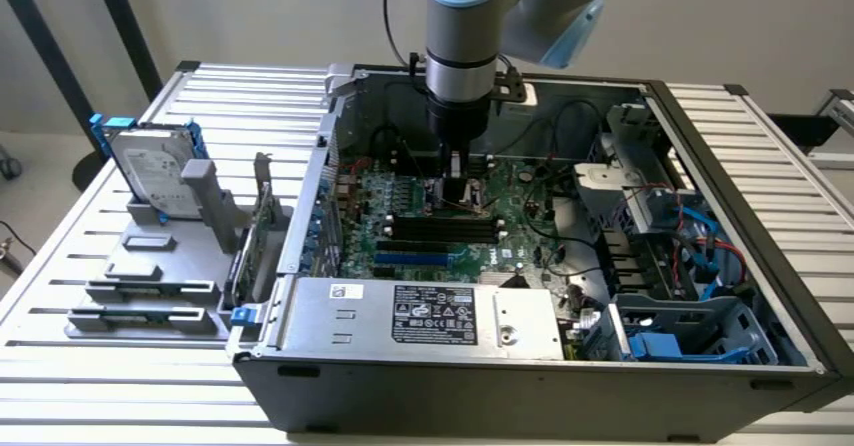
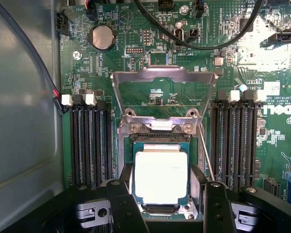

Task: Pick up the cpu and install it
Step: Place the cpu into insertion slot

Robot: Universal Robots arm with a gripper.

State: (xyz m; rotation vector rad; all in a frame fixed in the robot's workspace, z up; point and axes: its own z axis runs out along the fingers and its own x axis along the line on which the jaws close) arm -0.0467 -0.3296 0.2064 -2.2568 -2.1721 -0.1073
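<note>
The cpu (image 2: 160, 174), a small square chip with a silver-grey metal top and green rim, lies level over the open socket (image 2: 157, 137) on the green motherboard (image 2: 87, 73). The socket's metal load plate (image 2: 164, 77) stands flipped up just beyond it. My gripper (image 2: 162, 177) has its two black fingers (image 2: 126, 177) pressed against opposite sides of the cpu, shut on it. In the exterior view the gripper (image 1: 461, 196) reaches straight down into the open computer case (image 1: 534, 366), low over the middle of the motherboard. Whether the cpu rests fully in the socket I cannot tell.
Black memory slots flank the socket on both sides (image 2: 89, 145) (image 2: 235, 141). Black cables (image 2: 194, 41) cross the board beyond the load plate. A power supply (image 1: 427, 316) fills the case front. At the exterior view's left, a hard drive with blue rails (image 1: 150, 171) stands on grey holder blocks (image 1: 147, 286).
</note>
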